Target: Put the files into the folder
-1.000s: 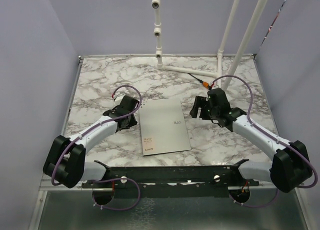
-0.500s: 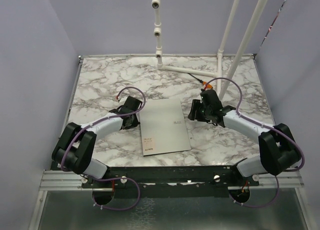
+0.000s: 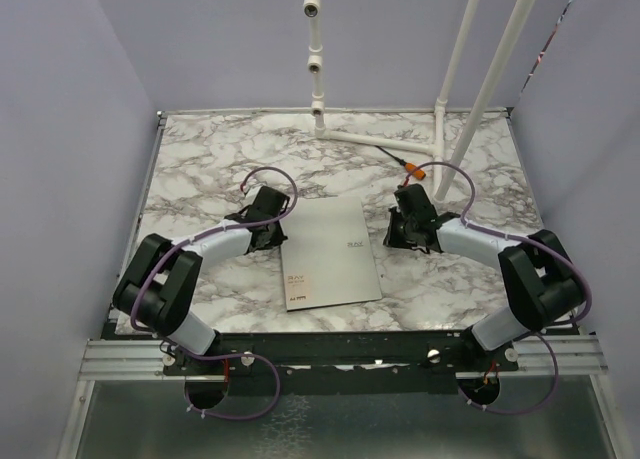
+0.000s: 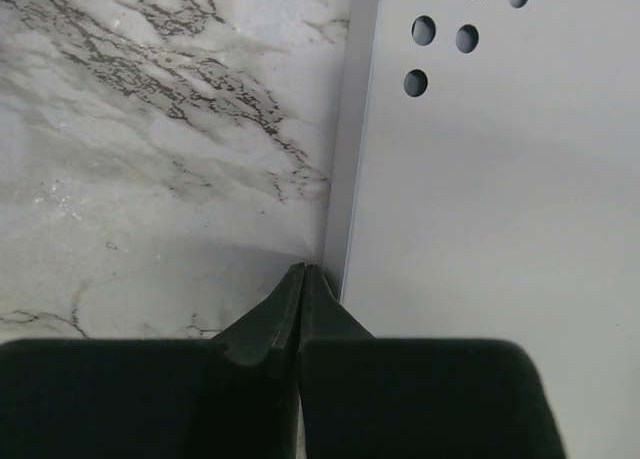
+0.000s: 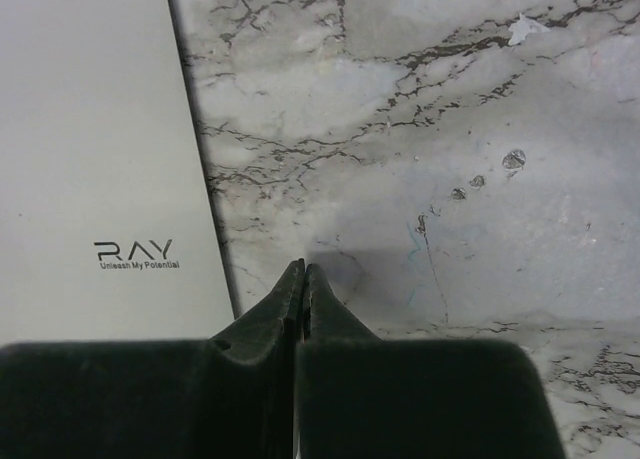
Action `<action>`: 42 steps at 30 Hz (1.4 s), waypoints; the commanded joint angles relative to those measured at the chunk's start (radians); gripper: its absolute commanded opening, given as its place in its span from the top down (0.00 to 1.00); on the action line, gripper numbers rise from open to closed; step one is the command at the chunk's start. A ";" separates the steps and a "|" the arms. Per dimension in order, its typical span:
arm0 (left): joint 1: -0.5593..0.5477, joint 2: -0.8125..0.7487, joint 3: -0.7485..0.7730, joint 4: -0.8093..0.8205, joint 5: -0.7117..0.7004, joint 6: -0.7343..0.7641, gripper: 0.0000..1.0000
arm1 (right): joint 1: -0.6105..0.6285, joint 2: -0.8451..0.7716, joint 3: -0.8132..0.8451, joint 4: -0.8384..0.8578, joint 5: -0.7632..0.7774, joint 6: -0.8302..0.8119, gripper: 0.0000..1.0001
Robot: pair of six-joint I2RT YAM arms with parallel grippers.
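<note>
Folder (image 3: 328, 251) lies closed between my grippers, beside both tips. Left gripper (image 4: 302, 272) and right gripper (image 5: 303, 267) pinched together, empty. Arms have folded back; no loose files visible, so filing looks finished.

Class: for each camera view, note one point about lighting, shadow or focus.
Top external: even, soft light, no hard glare on the folder. Left wrist: the left hand is dark and featureless, with a faint shadow on the table ahead of it. Right wrist: the folder's print is sharp; a soft shadow lies ahead of the right hand.
</note>
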 commanded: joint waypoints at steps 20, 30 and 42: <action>-0.134 0.115 0.007 -0.018 0.081 -0.005 1.00 | 0.001 -0.043 -0.109 0.019 0.008 0.023 0.99; -0.184 0.097 -0.006 -0.012 0.089 -0.035 1.00 | 0.001 -0.037 -0.071 -0.014 0.033 0.018 0.99; -0.181 0.063 0.005 -0.031 0.055 -0.013 1.00 | 0.001 -0.071 -0.052 -0.059 0.062 0.012 0.99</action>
